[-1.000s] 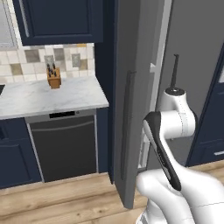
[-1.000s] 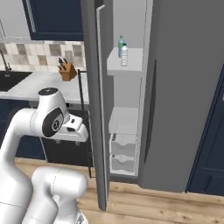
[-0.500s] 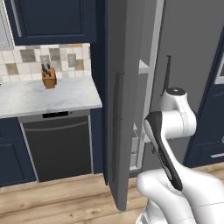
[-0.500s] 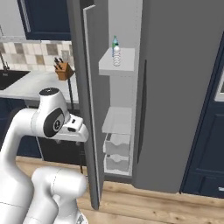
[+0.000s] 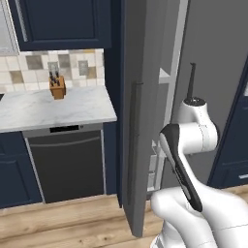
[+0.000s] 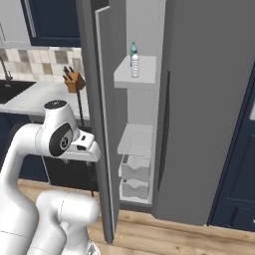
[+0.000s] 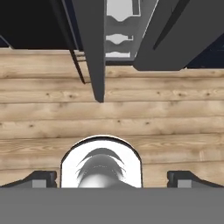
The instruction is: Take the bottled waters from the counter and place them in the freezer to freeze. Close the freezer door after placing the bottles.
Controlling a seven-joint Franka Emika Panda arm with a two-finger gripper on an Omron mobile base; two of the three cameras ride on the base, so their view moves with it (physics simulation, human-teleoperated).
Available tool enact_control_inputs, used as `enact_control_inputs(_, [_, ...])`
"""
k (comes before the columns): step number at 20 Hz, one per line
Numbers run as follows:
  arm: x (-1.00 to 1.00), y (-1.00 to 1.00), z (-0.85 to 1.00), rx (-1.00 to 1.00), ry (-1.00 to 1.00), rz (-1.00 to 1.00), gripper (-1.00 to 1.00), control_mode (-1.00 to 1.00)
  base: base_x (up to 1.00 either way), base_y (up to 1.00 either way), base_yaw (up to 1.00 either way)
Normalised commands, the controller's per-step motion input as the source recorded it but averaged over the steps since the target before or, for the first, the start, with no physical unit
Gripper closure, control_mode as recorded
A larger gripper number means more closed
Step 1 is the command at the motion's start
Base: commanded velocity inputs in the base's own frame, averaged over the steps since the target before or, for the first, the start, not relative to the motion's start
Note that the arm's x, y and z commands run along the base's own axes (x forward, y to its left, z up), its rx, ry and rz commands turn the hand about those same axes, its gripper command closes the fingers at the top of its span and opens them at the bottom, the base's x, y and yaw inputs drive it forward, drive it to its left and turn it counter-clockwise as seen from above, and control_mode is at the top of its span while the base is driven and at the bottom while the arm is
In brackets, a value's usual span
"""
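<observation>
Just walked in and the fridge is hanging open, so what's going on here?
The bottles stand on the upper shelf of the freezer, one behind the other, so nothing is left to fetch from the counter. The freezer door is open, edge-on to the robot. The gripper is open and empty, pointing down at the wooden floor near the door's foot. Shutting the door is what remains.

The freezer door [image 6: 102, 124] stands ajar, edge-on just left of the freezer [image 6: 139, 124]; two water bottles [image 6: 133, 61] stand together on the freezer's upper shelf [image 6: 137, 79]; white drawers [image 6: 134, 177] sit low inside; a knife block [image 6: 74, 81] rests on the counter [image 6: 35, 97] left of the door.
</observation>
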Motion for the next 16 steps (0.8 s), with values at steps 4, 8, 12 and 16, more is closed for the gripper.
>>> enact_control_inputs(4, [0.0, 0.0, 0.0, 0.0, 0.0, 0.0, -1.0, 1.0, 0.4, 0.13, 0.06])
enact_control_inputs(8, [0.0, 0.0, 0.0, 0.0, 0.0, 0.0, -1.0, 1.0, 0.41, 0.12, 0.01])
enact_control_inputs(12, [0.0, 0.0, 0.0, 0.0, 0.0, 0.0, -1.0, 1.0, 0.38, 0.11, 0.0])
enact_control_inputs(16, [0.0, 0.0, 0.0, 0.0, 0.0, 0.0, -1.0, 1.0, 0.4, 0.14, 0.0])
